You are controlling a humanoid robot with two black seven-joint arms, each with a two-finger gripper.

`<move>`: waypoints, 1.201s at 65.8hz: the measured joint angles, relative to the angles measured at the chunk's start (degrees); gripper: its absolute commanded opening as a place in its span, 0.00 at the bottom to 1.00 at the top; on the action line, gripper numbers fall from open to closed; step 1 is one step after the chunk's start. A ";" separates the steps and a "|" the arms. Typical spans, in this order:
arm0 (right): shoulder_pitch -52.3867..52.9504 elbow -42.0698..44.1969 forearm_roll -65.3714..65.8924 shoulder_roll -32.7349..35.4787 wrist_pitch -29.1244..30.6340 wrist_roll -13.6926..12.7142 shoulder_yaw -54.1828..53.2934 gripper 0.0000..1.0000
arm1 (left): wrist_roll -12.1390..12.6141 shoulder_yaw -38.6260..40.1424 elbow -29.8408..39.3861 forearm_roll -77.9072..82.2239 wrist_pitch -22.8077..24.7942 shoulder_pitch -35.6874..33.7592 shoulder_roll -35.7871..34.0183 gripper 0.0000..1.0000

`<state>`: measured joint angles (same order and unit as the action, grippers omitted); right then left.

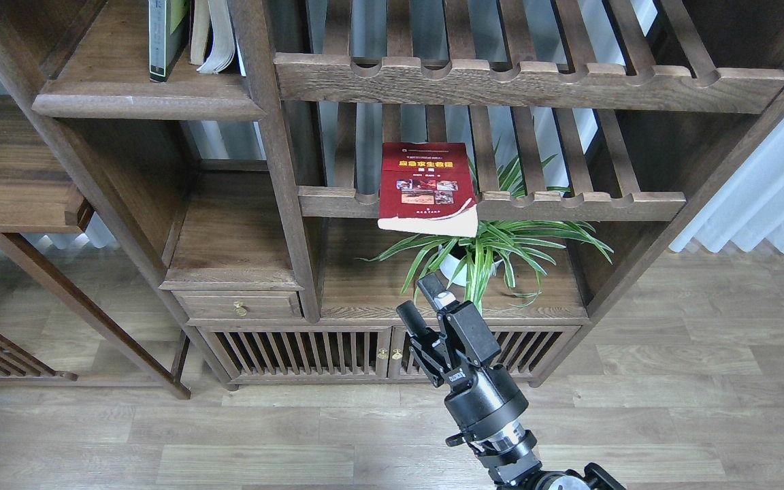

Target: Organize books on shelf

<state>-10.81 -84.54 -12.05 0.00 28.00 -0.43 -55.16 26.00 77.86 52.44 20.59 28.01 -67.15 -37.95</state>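
The red book (426,185) with small photos lies flat on a slatted rack, its front edge hanging over the scalloped rail. The black-grey book (164,37) with a yellow-green panel stands upright on the solid dark-brown shelf (140,105) at the top left. The pale lavender-white book is out of view. My right gripper (423,301) is open and empty, in front of the cabinet and well below the red book, fingers pointing up at it. My left gripper is out of view.
A book with fanned white pages (214,37) stands beside the black-grey one. A potted spider plant (484,255) sits under the red book. Slatted racks (528,82) fill the upper right. A cabinet with a drawer (239,306) is below.
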 measured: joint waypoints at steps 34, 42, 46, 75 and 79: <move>0.06 -0.02 0.09 0.00 0.00 -0.10 0.14 0.98 | -1.95 -0.02 -5.99 0.57 -0.01 -0.53 4.53 0.02; 0.09 -0.02 0.10 0.00 0.00 -0.10 0.14 0.98 | -3.66 -0.01 -7.42 0.42 -0.01 -0.58 5.08 0.02; 0.09 -0.02 0.10 0.00 0.00 -0.10 0.14 0.98 | -4.93 -0.29 -8.21 0.41 -0.01 -0.80 5.43 0.02; 0.04 -0.02 0.28 0.01 0.00 -0.10 0.39 0.98 | -7.52 -7.03 -18.21 0.41 -0.07 -7.71 10.19 0.03; 0.02 -0.02 0.28 0.00 0.00 -0.10 0.40 0.98 | -7.54 -7.91 -18.24 0.41 -0.07 -8.05 10.38 0.03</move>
<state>-10.79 -84.55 -11.77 0.00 28.00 -0.53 -54.76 18.46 69.95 34.20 20.99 27.94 -75.20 -27.57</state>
